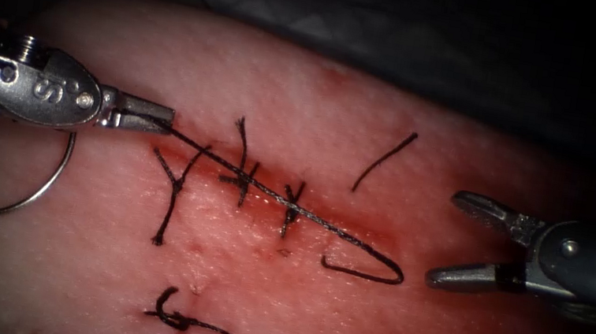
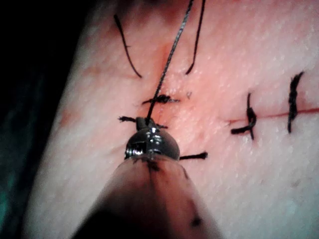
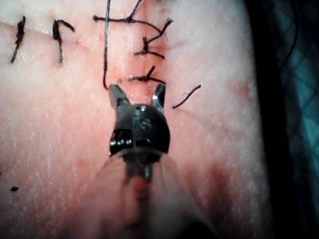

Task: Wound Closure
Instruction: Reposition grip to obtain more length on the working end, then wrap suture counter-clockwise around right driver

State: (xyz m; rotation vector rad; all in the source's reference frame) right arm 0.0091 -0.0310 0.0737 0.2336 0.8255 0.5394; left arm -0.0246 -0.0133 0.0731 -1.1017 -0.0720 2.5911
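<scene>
Below the cut (image 1: 263, 185), 1 loose knot (image 1: 179, 320). Along it, 3 tied stitches (image 1: 241, 180) under taut thread (image 1: 269, 196) pinched by the left tool (image 1: 162, 117). The right tool (image 1: 440, 237) — spread, empty — faces the thread's hooked end (image 1: 377, 271). Needle in view below the left tool. Keep tension steady — I judge.

Beyond where I work lies a dark grey-green woven cloth drape (image 1: 382, 37), folded and dim under my narrow light; its teal weave (image 3: 294, 59) shows alongside too.
</scene>
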